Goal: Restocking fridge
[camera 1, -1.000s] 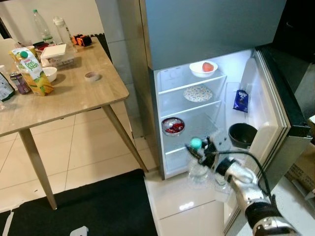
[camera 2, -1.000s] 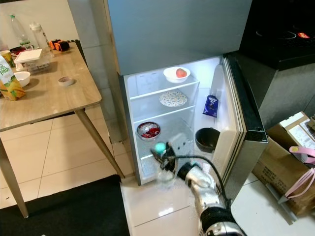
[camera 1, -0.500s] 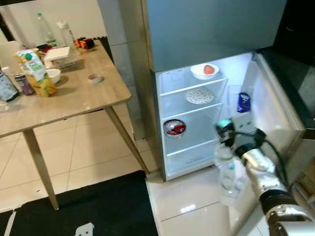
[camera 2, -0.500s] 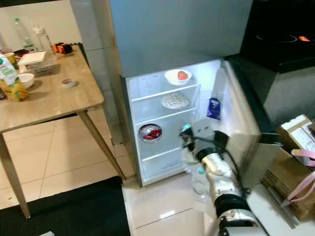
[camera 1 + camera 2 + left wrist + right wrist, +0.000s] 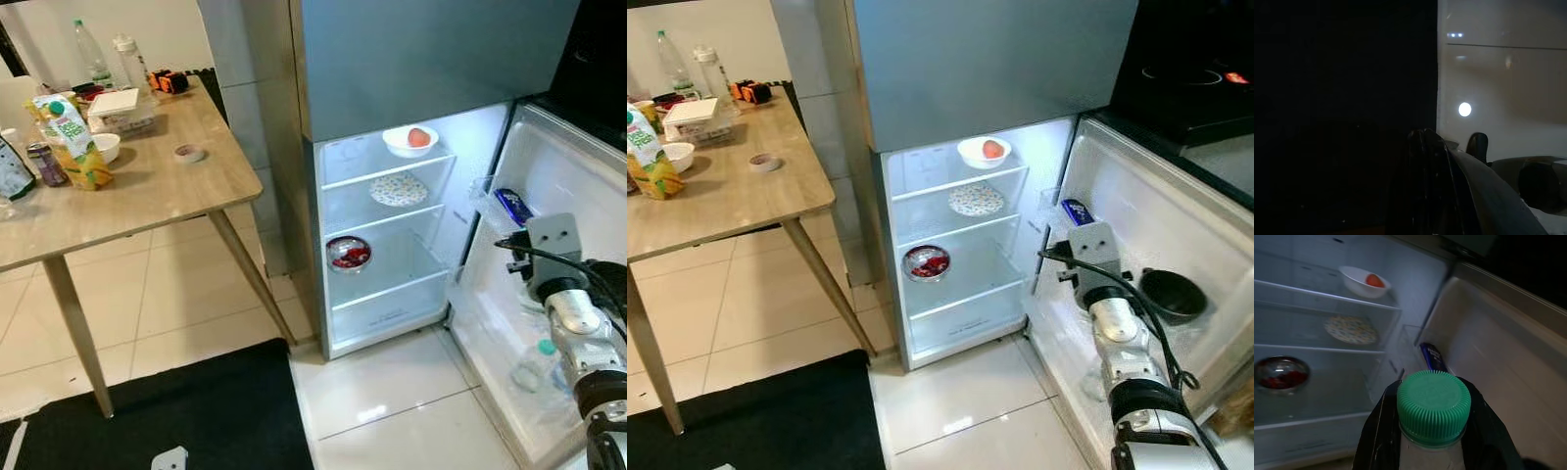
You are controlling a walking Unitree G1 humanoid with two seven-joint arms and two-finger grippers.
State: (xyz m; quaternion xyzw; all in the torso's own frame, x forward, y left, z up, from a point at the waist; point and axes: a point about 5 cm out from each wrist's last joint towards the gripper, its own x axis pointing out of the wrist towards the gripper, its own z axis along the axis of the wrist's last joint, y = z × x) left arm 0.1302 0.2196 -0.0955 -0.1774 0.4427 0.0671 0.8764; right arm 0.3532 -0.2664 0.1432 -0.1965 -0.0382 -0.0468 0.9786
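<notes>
The fridge (image 5: 392, 59) stands open at the far right of the kitchen, its lit shelves holding a white bowl (image 5: 409, 140) with a red fruit, a patterned plate (image 5: 398, 188) and a bowl of red food (image 5: 348, 253). Its door (image 5: 1156, 235) swings wide to the right, a blue packet (image 5: 1077, 211) in the upper rack and a black bowl (image 5: 1174, 294) lower down. To the left, a wooden table (image 5: 147, 196) carries a juice carton (image 5: 67, 142), bottles and boxes; a black mat (image 5: 186, 411) lies on the near floor.

The right gripper (image 5: 1432, 431) is clamped around a clear bottle (image 5: 541, 364) just under its green cap (image 5: 1433, 412), black fingers (image 5: 1376, 435) pressing either side of the neck. The bottle is held up by the inside of the door, near the upper rack.

The step in hand appears to be pushing the fridge door wider open while holding the bottle. The next move likely calls for drawing the arm back from the opened door, with the bottle still held.

The left gripper (image 5: 1449, 152) hangs idle over the floor; whether its fingers are open cannot be told.
</notes>
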